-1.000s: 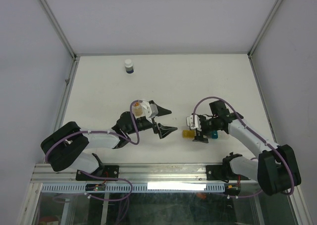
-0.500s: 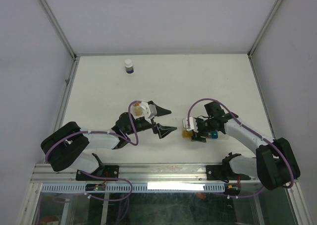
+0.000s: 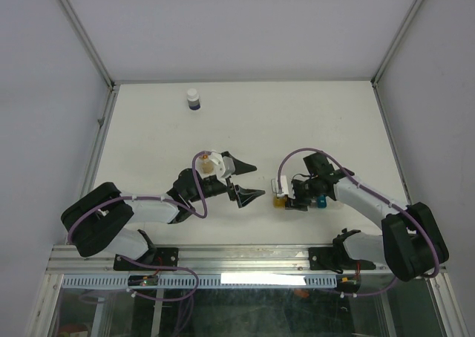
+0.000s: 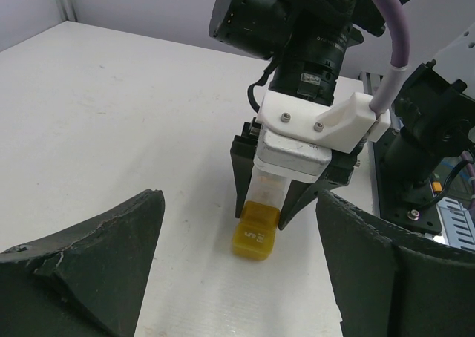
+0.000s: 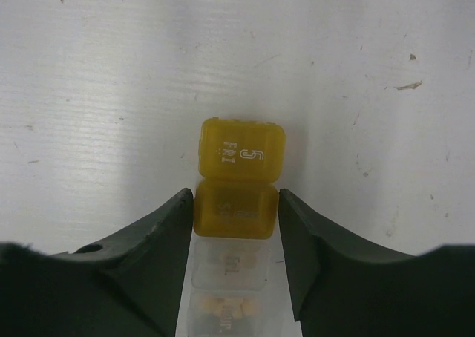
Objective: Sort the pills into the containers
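The containers (image 5: pixel 230 266) lie in a short row on the white table. The yellow one (image 5: pixel 235 212) is at the row's end, with a yellow flap printed "5 FRI" (image 5: pixel 243 150) lying flat beyond it. My right gripper (image 5: pixel 235 203) straddles the yellow container, and both fingers touch its sides. Clear containers run back under the wrist; pale orange shapes that look like pills (image 5: pixel 223 311) show inside one. From above, the yellow container (image 3: pixel 279 201) and a teal one (image 3: pixel 321 201) flank the right gripper (image 3: pixel 291 202). My left gripper (image 3: pixel 260 180) hovers open to the left of them, holding nothing.
A small white bottle with a dark blue band (image 3: pixel 193 99) stands near the table's back left. The metal frame rails (image 3: pixel 100 140) border the table on the left and right. The left wrist view faces the right wrist (image 4: pixel 312 122) and the yellow container (image 4: pixel 256 235).
The right gripper has slid a little left along the row and its jaws have narrowed onto the yellow container. The left arm has barely moved.
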### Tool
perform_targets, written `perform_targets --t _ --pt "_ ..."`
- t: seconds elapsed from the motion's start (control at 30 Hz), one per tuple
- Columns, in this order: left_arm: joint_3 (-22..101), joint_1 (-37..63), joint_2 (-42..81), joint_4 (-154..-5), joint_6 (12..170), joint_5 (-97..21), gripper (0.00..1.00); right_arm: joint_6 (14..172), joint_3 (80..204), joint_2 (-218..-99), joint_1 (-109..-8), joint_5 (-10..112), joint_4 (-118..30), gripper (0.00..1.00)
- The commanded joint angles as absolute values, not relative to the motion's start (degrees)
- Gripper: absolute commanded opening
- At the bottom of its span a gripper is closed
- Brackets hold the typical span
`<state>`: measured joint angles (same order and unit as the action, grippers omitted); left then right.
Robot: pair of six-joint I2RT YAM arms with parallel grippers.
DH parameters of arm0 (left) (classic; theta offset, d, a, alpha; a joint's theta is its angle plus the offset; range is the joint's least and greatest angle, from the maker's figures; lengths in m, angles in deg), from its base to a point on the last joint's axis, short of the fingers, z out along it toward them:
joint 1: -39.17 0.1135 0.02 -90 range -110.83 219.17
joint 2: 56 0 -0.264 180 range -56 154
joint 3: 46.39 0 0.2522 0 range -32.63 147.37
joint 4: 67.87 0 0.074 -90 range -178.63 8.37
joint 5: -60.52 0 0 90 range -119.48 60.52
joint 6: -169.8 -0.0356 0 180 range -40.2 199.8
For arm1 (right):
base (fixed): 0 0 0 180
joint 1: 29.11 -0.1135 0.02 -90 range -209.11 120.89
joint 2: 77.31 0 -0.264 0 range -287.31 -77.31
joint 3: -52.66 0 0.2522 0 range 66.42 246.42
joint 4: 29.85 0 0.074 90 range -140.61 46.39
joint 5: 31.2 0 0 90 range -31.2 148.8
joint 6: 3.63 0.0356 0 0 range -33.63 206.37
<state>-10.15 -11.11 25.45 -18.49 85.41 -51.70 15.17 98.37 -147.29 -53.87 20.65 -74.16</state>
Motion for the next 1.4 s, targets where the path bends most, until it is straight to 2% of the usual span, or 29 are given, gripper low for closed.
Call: perform_targets --t 0.0,0.43,0.53,0.67,0.73,0.93,1.07,1.37 --pt "-10.9 -11.5 25.5 -13.7 86.4 -52.2 0.85 16.2 98.2 -147.4 -54.2 20.9 -72.3 0.51" --pt "-11.1 -11.6 25.5 -13.2 86.9 -52.1 0.85 17.1 98.3 -148.4 -54.8 21.2 -71.7 0.54" --pt "-11.1 -11.5 25.5 -13.2 87.1 -52.0 0.85 17.5 98.6 -148.0 -54.8 21.1 -71.9 0.48" --pt "-10.9 -11.5 25.5 -13.6 88.3 -51.6 0.85 18.7 100.0 -147.1 -54.6 20.2 -73.2 0.35" --pt "-10.6 -11.4 25.5 -14.5 89.9 -51.2 0.84 19.0 101.2 -146.3 -53.9 18.0 -74.9 0.31" --pt "-11.3 -8.1 28.2 -11.7 107.8 -50.3 0.83 20.0 103.7 -143.4 -50.2 12.1 -78.6 0.28" --pt "-9.1 -7.7 27.0 -20.0 123.0 -47.9 0.82 23.0 104.6 -141.1 -48.9 11.4 -77.4 0.24" --pt "-6.6 -9.5 34.3 -16.9 137.2 -47.3 0.82 26.7 105.1 -138.2 -48.7 11.8 -74.9 0.23"
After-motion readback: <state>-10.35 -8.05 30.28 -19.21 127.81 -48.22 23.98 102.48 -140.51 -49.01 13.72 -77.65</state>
